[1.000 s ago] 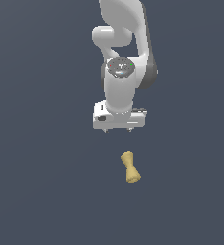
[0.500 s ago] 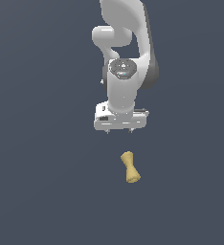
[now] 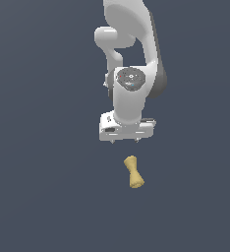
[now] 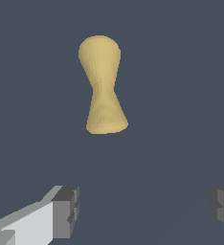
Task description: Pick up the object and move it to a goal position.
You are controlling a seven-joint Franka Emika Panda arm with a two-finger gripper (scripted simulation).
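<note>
The object [image 3: 133, 172] is a small tan-yellow hourglass-shaped piece lying on the dark grey surface, a little to the exterior view's right of the gripper. My gripper [image 3: 125, 141] hangs above and just behind it, pointing down, with its jaws open wide and empty. In the wrist view the object [image 4: 102, 86] lies lengthwise ahead of the gripper [image 4: 145, 208], nearer to one finger [image 4: 66, 213] than to the other [image 4: 223, 205]. Nothing touches the object.
The white arm [image 3: 131, 54] rises behind the gripper. The flat dark grey surface [image 3: 43, 197] fills the rest of both views, with no other objects in sight.
The gripper has come down slightly toward the object and stays open. The object has not moved.
</note>
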